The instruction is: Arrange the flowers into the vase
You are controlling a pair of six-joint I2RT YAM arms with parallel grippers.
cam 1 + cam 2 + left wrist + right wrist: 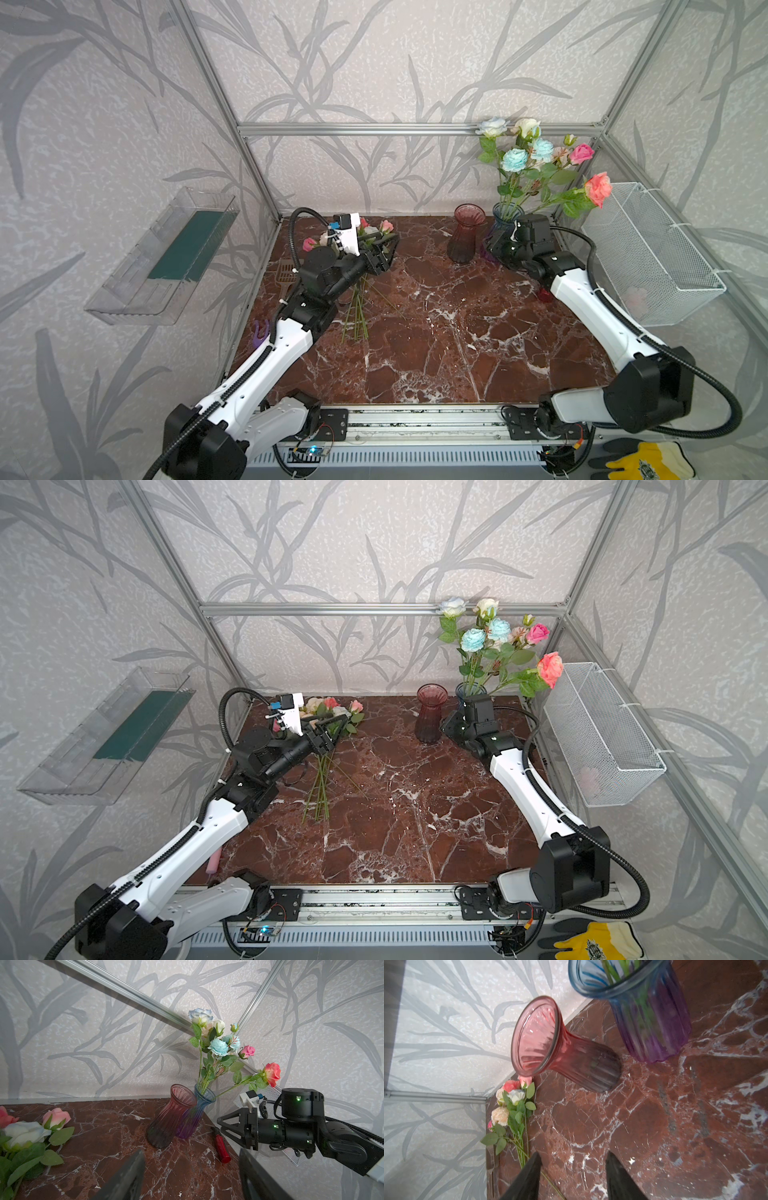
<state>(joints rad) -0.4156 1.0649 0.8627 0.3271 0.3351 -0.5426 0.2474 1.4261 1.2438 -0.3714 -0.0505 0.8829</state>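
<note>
On the left, my left gripper (191, 1155) hangs over the loose flowers (512, 1114), jaws spread wide and holding nothing. That bunch lies flat on the table (436, 353) near the back left corner, heads toward the wall and stems fanned toward me. I judge I hover there so I can come down on one stem, clear of the leaves.

Further right, the pink vase (467, 232) stands upright and empty. Just beside it, the blue vase (204, 1097) holds the vase flowers (536, 166): blue, cream and pink heads, with a coral one leaning out to the right. Its rim is what props those long stems up.

My right gripper (573, 1156) is well above the table, just in front of the blue vase. Its jaws are apart with only bare table between them, so it grips nothing. I think it is moving to steady the vase. By my count roughly half the flowers are in.
</note>
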